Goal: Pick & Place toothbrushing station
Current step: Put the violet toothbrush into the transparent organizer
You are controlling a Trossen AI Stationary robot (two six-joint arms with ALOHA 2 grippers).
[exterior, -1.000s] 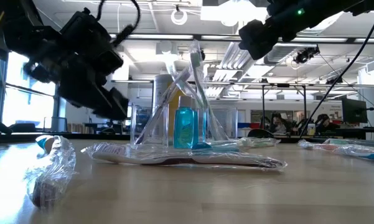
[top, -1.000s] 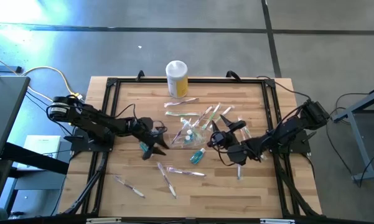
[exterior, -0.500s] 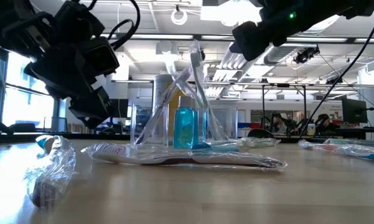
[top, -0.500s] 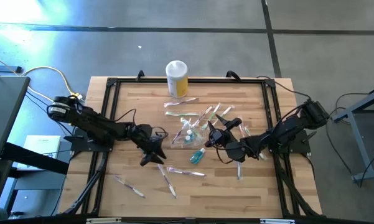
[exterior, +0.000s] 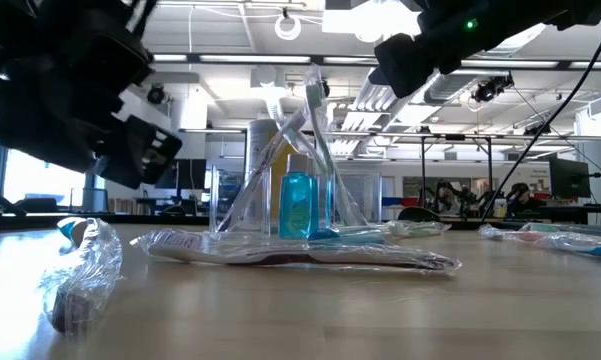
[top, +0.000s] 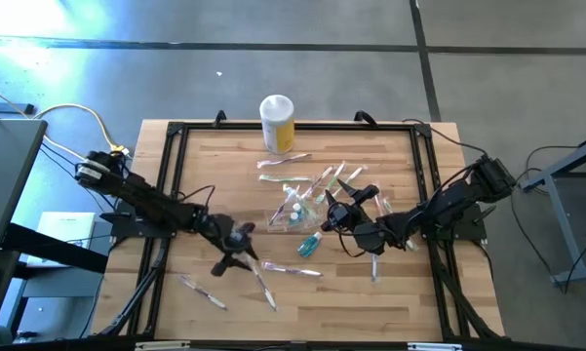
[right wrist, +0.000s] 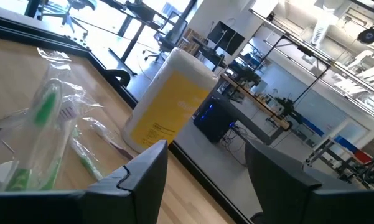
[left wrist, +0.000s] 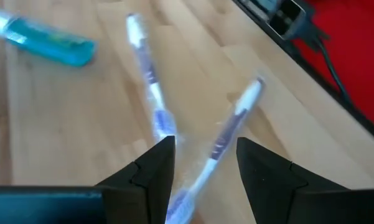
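The toothbrushing station [top: 294,211] is a clear container that stands on the wood at mid-table. It holds several toothbrushes and a blue bottle [exterior: 298,206], and it also shows in the low view [exterior: 242,200]. My left gripper [top: 236,260] is open and hovers over two wrapped toothbrushes [left wrist: 150,93] on the near side of the station. My right gripper [top: 339,198] is open and sits just right of the station, above the table, pointing toward the yellow jar [right wrist: 168,102].
A white-lidded yellow jar [top: 277,122] stands at the far edge. A teal tube [top: 309,244] lies near the station. Wrapped toothbrushes lie around the station [top: 285,156], toward the near edge [top: 263,278] and near left [top: 203,291]. A black frame [top: 171,175] rims the table.
My left gripper has moved away from the station's left side toward the table's near edge and now hangs over the wrapped toothbrushes. My right gripper has barely moved. The station has not moved.
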